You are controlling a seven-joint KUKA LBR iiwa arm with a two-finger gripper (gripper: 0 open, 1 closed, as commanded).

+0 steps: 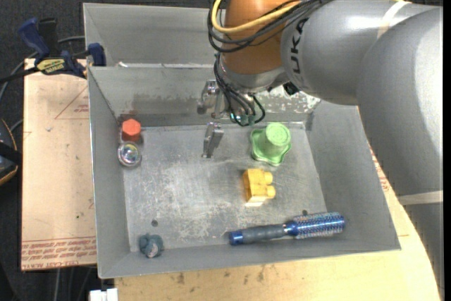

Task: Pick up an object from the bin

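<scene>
Front of bin (246,261): grey lump (150,244) in the left corner, blue brush (285,229) to its right. Mid-floor, yellow block (258,185). Behind it, green cup (270,143). Silver ball (130,154) and red cap (131,129) by the left wall. Gripper (210,146) hangs over bare floor just left of the cup; how far open, cannot tell.

Cup (270,143) is green, block (258,186) yellow, brush (289,229) blue, lump (150,244) perhaps grey-blue.

Dark block letters (292,56), partly readable as "KU", stand on the grey arm (352,46) beside its orange cover (254,14).
</scene>
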